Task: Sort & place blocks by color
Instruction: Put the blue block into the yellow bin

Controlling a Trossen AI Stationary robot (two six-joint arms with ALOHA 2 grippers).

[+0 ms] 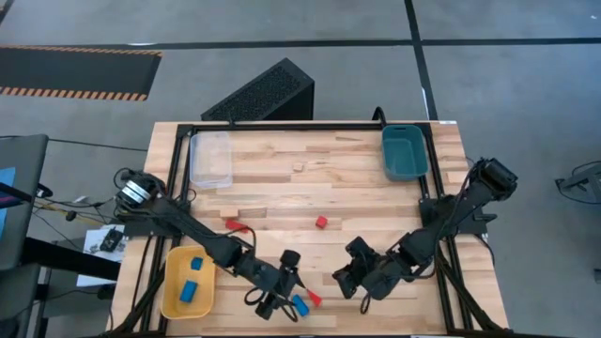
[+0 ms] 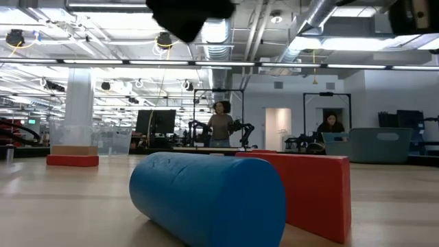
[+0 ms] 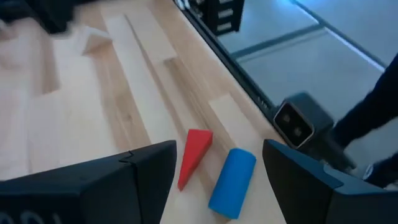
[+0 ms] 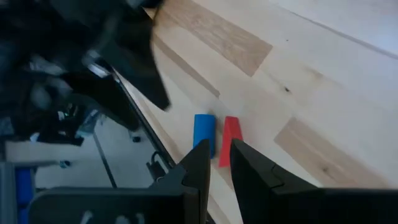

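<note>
The left hand (image 3: pixel 214 180) is hovering spread over the blue cylinder (image 3: pixel 232 182), which is lying beside the red wedge (image 3: pixel 193 155) near the table (image 1: pixel 357 188) edge. Closing off-centre risks rolling the cylinder overboard. The right hand (image 4: pixel 217 158), nearly pressed together and empty, is waiting nearby.

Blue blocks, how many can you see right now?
3. Two blue blocks sit in the yellow tray at the near left, one above the other. A blue cylinder lies on the table by the red wedge. Others may be hidden.
</note>
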